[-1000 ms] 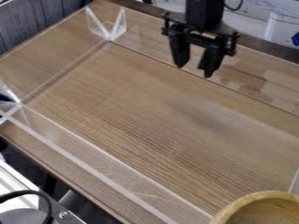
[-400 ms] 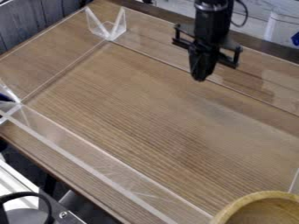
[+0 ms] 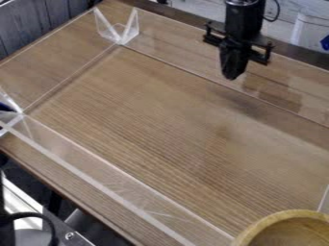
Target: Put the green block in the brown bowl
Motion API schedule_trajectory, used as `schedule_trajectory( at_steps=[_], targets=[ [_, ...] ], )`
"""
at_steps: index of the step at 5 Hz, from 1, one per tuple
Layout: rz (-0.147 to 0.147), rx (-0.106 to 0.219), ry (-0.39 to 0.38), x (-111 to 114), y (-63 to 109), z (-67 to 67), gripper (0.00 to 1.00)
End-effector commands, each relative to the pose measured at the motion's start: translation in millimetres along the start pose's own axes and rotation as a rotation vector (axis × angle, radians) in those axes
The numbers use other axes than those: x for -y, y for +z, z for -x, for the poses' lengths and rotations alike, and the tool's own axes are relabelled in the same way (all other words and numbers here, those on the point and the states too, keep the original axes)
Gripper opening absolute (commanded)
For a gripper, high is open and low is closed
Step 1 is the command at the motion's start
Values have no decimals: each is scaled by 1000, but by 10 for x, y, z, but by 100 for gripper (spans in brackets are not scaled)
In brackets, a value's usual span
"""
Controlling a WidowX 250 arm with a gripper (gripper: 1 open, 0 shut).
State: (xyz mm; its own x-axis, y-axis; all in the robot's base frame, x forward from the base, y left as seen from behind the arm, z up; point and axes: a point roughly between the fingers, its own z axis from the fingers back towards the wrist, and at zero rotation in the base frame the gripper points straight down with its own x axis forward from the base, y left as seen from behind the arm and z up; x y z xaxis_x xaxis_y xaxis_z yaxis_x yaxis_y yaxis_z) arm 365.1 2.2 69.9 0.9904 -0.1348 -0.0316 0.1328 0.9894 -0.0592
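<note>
One view only, looking down across the wooden counter (image 3: 154, 125) with its clear low walls. The gripper (image 3: 236, 70) hangs at about one o'clock in the picture, pointing straight down. A second ago its fingers stood spread apart like a fork; now they are pressed together into one dark tip, and the whole hand sits a little further right and further back than it did.

Nothing green shows between the fingers or anywhere else on the counter. If the green block is there, it is hidden behind the closed tip or too small to make out, so where it lies, which way it points and how its long axis runs cannot be told from this view. The closing looks like a grasp attempt, but whether anything was caught cannot be told.

At five o'clock, cut by the bottom-right corner, sits the brown bowl (image 3: 286, 227): a thick pale rim with a darker inside, its opening facing up, well apart from the gripper. Being round, it has no long axis to speak of.

My judgement is that the carry to the bowl is yet to come, and a diagonal crossing of the counter lies between.
</note>
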Motion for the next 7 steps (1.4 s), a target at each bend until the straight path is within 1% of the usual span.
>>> schedule_trajectory(
  at_steps=[1,3,4,5,6,7],
  targets=[
    [6,77,21,-74,295,-114,0],
    [-46,72,-12,-125,367,-100,0],
    [-42,73,-11,-174,270,-97,0],
    [-39,74,-11,-212,172,-47,0],
    [-53,70,-30,-235,140,-55,0],
    [-47,61,-7,-309,98,-49,0]
  ],
)
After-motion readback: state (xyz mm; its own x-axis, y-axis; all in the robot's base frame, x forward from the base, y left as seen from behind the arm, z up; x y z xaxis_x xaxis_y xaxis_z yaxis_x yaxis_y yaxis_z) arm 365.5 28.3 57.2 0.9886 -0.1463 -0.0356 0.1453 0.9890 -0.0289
